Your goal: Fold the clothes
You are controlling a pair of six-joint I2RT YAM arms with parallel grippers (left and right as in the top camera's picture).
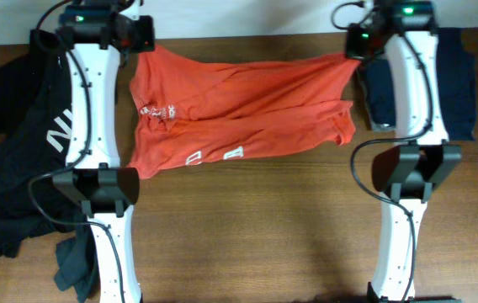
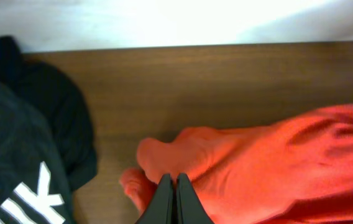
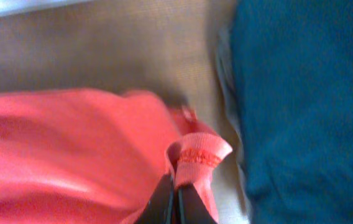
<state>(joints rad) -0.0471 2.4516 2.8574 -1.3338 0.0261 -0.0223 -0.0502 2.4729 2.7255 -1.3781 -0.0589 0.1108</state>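
Near left, a dark crumpled cloth lay at the edge of the surface, touching the left arm.

Further in on the left, I noted the black white-lettered shirt spread out, partly under that arm.

The orange-red T-shirt lay wrinkled across the middle of the surface, stretched left to right between the two arms. Its white print sat toward its near-left part.

On the far right, the navy tops lay beside and partly beneath the right arm.

At the far edge, the left jaws were fully closed on the T-shirt's far-left corner. In the left wrist view the fingers stood pressed together, with bunched orange fabric around the tips and the black shirt off to the left.

The right jaws were likewise clamped together on the T-shirt's far-right corner. In the right wrist view a stitched hem was folded over the fingertips, and the navy cloth lay just beside it on the right.
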